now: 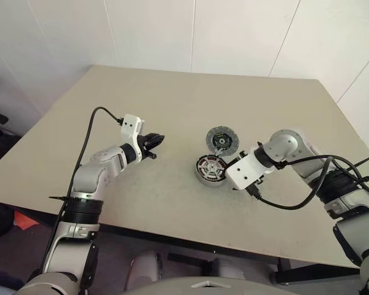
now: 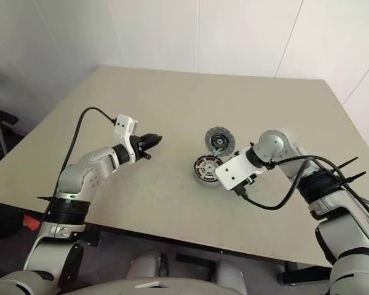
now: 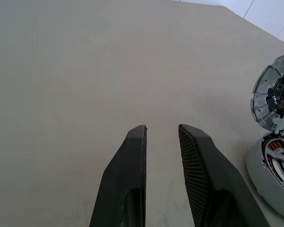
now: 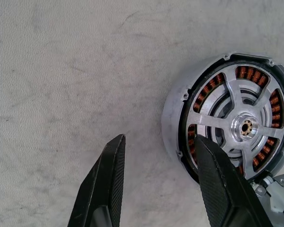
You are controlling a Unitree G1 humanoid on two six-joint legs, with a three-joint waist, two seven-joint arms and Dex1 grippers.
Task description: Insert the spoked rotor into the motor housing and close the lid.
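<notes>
The motor housing (image 4: 173,111) rests on the table, a silver-grey cup with copper-red windings. The spoked rotor (image 4: 246,127) lies inside it, silver spokes and hub facing up. The lid (image 1: 222,140) stands hinged open on the housing's far side, its dark-centred inner face showing. My right gripper (image 4: 158,139) points down just beside the housing, open and holding nothing, with one finger (image 4: 217,175) overlapping the housing's rim. My left gripper (image 3: 162,127) hovers over bare table to the left of the housing (image 3: 265,170), fingers a little apart and nothing between them.
The beige table (image 1: 172,92) stretches wide around the housing. Its front edge (image 1: 172,236) runs close below both arms. Black cables (image 1: 295,203) loop off the right arm above the table's right front. White walls stand behind the table.
</notes>
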